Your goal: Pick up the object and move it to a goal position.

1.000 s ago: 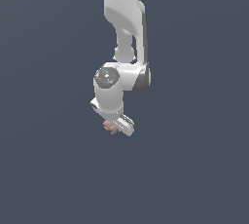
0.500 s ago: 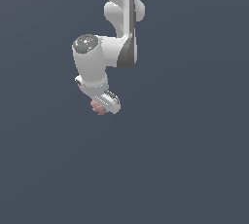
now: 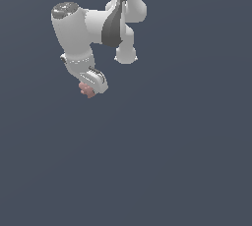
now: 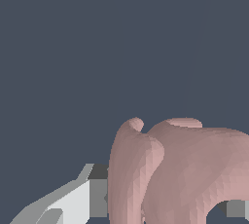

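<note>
The background is a uniform dark blue-grey field in both views; no desk edge or other surface can be made out in it.

The robot arm (image 3: 91, 23) occupies the upper left and upper centre of the exterior view. It is white with a dark grey band at one joint and a grey cap on the large rounded joint at the upper left. It enters from the top edge and bends down toward the left of the frame. No brand mark, label or writing is legible on any part of it.

The gripper (image 3: 91, 86) hangs at the lower end of the arm, left of centre in the upper half of the exterior view. In the wrist view, one white and grey finger (image 4: 73, 201) appears at the lower left, and a small grey part shows at the lower right edge.

The object (image 3: 87, 91) is a small salmon-pink lump with rounded lobes. In the exterior view it sits at the gripper tip, clear of anything below it. In the wrist view it (image 4: 180, 169) fills the lower right, clamped between the fingers.
</note>
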